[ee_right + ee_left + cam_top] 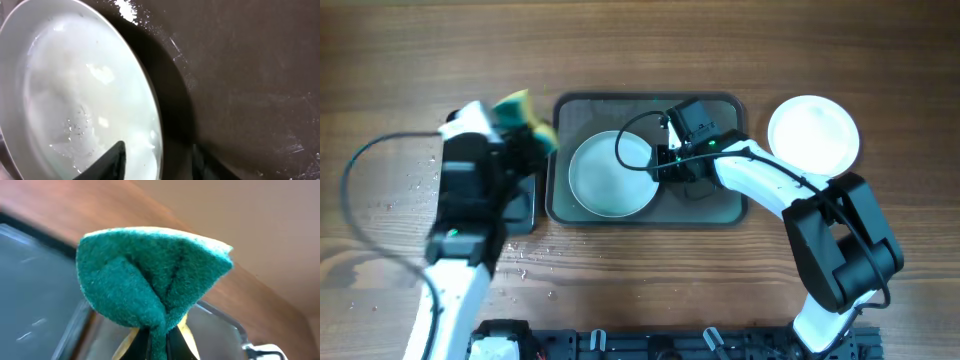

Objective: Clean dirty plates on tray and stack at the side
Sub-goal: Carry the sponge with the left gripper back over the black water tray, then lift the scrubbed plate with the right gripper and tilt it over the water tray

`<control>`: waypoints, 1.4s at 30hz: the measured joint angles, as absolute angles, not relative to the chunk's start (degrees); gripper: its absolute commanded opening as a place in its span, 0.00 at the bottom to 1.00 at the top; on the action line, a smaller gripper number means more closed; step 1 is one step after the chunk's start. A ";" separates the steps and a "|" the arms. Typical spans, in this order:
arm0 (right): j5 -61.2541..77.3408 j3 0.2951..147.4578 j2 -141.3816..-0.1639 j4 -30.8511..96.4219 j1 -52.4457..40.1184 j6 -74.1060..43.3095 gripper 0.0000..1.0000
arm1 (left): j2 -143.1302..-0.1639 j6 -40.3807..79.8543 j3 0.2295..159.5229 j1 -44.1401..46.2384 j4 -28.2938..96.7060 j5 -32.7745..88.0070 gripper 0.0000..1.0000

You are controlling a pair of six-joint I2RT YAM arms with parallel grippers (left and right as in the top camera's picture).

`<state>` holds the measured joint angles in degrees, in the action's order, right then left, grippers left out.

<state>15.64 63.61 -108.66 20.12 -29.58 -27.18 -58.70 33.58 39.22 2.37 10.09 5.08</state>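
A pale plate (612, 175) lies in the left half of the dark grey-green tray (720, 205). My right gripper (665, 160) sits at the plate's right rim. In the right wrist view its fingers (157, 160) are apart and straddle the rim, one over the plate (75, 100) and one over the tray floor (240, 75). A white plate (813, 133) lies on the table to the right of the tray. My left gripper (525, 135) is shut on a green and yellow sponge (520, 108) by the tray's top left corner. The sponge (150, 275) bulges, folded, above the jaws (157, 347). A third plate is out of view.
A small glossy black tray (520, 205) lies left of the big tray, partly under my left arm. Water drops (420, 170) are scattered on the wooden table at the left. A little white residue (127, 10) lies on the tray floor by the plate.
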 measured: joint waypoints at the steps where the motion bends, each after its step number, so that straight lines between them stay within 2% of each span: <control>1: 15.59 63.61 -108.75 19.81 -29.58 -27.18 0.43 | -56.71 33.93 39.16 -1.52 12.97 5.96 0.04; 4: 15.64 63.61 -109.80 19.07 -29.58 -27.14 0.34 | -52.45 34.44 39.16 -12.14 16.56 8.84 0.04; 6: 15.90 63.61 -110.17 18.61 -29.58 -27.55 0.10 | -51.16 34.39 39.16 -19.33 19.25 11.16 0.04; 8: 16.05 63.61 -110.61 18.41 -29.58 -27.90 0.04 | -51.83 33.58 39.16 -25.71 21.85 13.21 0.04; 13: 16.29 63.64 -111.11 17.69 -29.58 -28.49 0.04 | -59.29 29.71 39.16 -34.48 24.84 22.13 0.04; 17: 15.94 66.28 -111.59 22.59 -29.58 -28.23 0.04 | -66.37 26.02 39.16 -35.22 25.39 30.39 0.04; 21: 10.66 76.40 -112.44 32.03 -29.58 -25.21 0.04 | -67.61 22.76 39.44 -35.22 26.79 34.98 0.04; 26: 8.56 84.33 -112.51 34.33 -29.58 -22.59 0.04 | -67.64 21.26 43.53 -35.22 32.10 35.05 0.04; 34: 4.32 91.64 -112.51 35.57 -31.03 -22.15 0.04 | -67.68 19.70 57.30 -35.22 50.06 27.11 0.04; 42: -0.27 93.60 -112.51 32.53 -36.07 -22.26 0.04 | -67.68 19.16 60.34 -34.98 50.59 25.34 0.04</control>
